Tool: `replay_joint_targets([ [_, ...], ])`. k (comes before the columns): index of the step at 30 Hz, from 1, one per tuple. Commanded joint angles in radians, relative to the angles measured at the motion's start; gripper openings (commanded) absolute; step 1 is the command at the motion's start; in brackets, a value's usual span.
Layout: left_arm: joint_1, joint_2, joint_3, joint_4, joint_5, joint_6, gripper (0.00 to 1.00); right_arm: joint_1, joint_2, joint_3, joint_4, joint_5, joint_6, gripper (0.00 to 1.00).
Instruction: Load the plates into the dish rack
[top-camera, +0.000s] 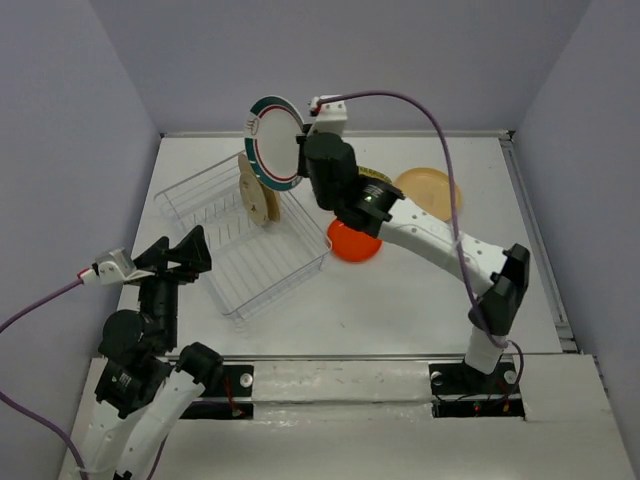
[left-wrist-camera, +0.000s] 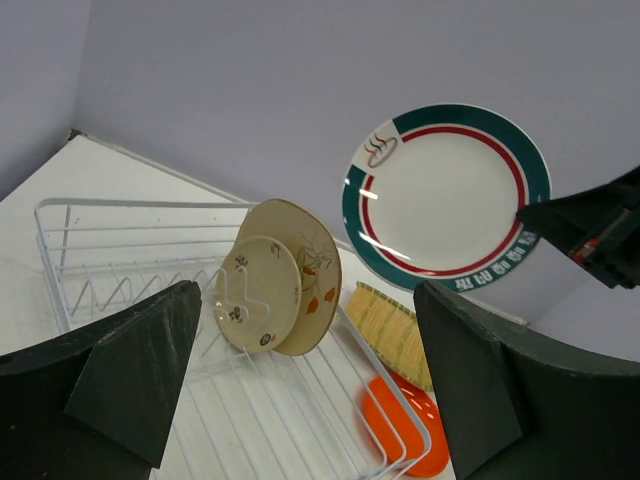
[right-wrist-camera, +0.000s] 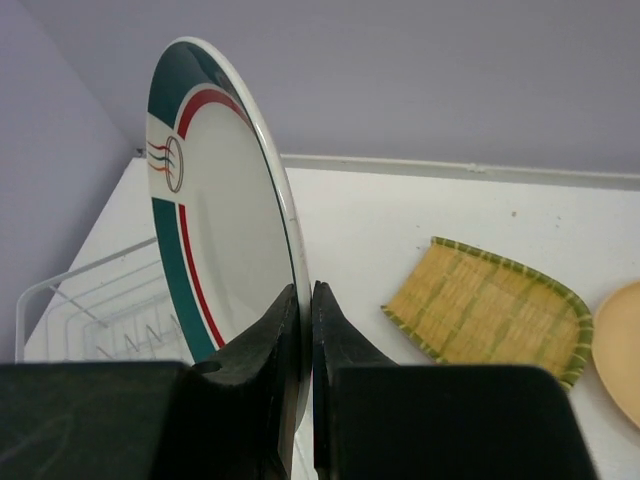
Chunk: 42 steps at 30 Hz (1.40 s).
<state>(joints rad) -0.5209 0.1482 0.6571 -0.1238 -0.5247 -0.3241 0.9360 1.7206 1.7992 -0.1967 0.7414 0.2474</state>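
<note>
Top cam: I see the right gripper (top-camera: 300, 148) pinching the teal-rimmed plate (top-camera: 273, 140) by its rim. The plate is on edge in the air above the far end of the dish rack (top-camera: 235, 262). The orange-red plate (top-camera: 350, 245) lies on the table (top-camera: 400, 300) just beside the rack's right side, partly under the right arm. The tan plate (top-camera: 432, 190) is further right and lies flat. The left gripper (top-camera: 188, 257) is near the rack's left side, jaws spread, holding nothing.

Left wrist cam: both fingers (left-wrist-camera: 130, 380) stand wide apart with the rack (left-wrist-camera: 60, 240) between them. The cream plate (left-wrist-camera: 305, 270) and the small beige plate (left-wrist-camera: 258, 293) stand upright in the wire slots, the beige one in front and overlapping the cream one. The teal-rimmed plate (left-wrist-camera: 445, 190) hangs above them, face toward this camera. The fan-shaped plate (left-wrist-camera: 390, 330) and the orange-red plate (left-wrist-camera: 405, 420) are outside the rack.

Right wrist cam: the fingertips (right-wrist-camera: 285, 340) are pressed on either side of the teal-rimmed plate's (right-wrist-camera: 215, 220) rim, seen edge-on. The fan-shaped plate (right-wrist-camera: 490, 310) and the tan plate (right-wrist-camera: 620, 350) are on the table to the right, and the rack (right-wrist-camera: 90, 310) is at lower left.
</note>
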Motion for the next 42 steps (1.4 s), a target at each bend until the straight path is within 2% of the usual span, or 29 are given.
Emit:
replay_joint_targets([
  [1,0.007,-0.016,0.022,0.032,-0.067,-0.012,0.99,0.102,0.205,0.276,0.125,0.199,-0.17,0.07],
  [5,0.006,-0.027,0.022,0.027,-0.067,-0.015,0.99,0.161,0.4,0.516,0.146,0.246,-0.273,0.07],
  [10,-0.001,-0.042,0.024,0.016,-0.086,-0.016,0.99,0.17,0.569,0.655,0.17,0.303,-0.342,0.07],
  [18,-0.013,-0.045,0.022,0.021,-0.081,-0.016,0.99,0.181,0.703,0.666,0.422,0.374,-0.563,0.07],
  [37,-0.021,-0.045,0.019,0.026,-0.067,-0.013,0.99,0.221,0.746,0.526,0.424,0.366,-0.482,0.07],
  [38,-0.021,-0.045,0.019,0.024,-0.067,-0.015,0.99,0.221,0.744,0.523,0.421,0.363,-0.479,0.08],
  [40,-0.021,-0.045,0.019,0.024,-0.067,-0.015,0.99,0.221,0.734,0.517,0.416,0.354,-0.465,0.19],
  [41,-0.019,-0.042,0.019,0.026,-0.066,-0.013,0.99,0.221,0.72,0.513,0.41,0.334,-0.455,0.37],
  [42,-0.021,-0.042,0.019,0.026,-0.064,-0.013,0.99,0.221,0.712,0.514,0.386,0.328,-0.448,0.46],
])
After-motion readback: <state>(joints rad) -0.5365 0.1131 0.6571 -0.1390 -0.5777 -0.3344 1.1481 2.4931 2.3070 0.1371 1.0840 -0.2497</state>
